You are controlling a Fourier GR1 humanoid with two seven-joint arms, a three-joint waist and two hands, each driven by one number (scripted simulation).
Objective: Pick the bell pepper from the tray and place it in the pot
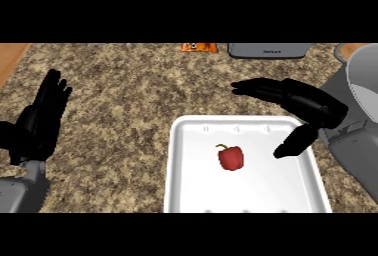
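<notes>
A red bell pepper (pixel 231 158) with a green stem lies near the middle of a white tray (pixel 193 190) at the counter's front. My right hand (pixel 303 102) hovers over the tray's far right corner, open, its fingers stretched left and its thumb pointing down toward the tray. It is apart from the pepper, up and to the right of it. A grey pot (pixel 363 75) shows at the right edge, partly cut off by the view. My left hand (pixel 40 120) rests open at the left edge, fingers up.
A grey appliance (pixel 269 50) stands at the counter's back edge, and an orange packet (pixel 198 47) lies to its left. The granite counter (pixel 125 100) runs between the left hand and the tray. Wood shows at the far left corner.
</notes>
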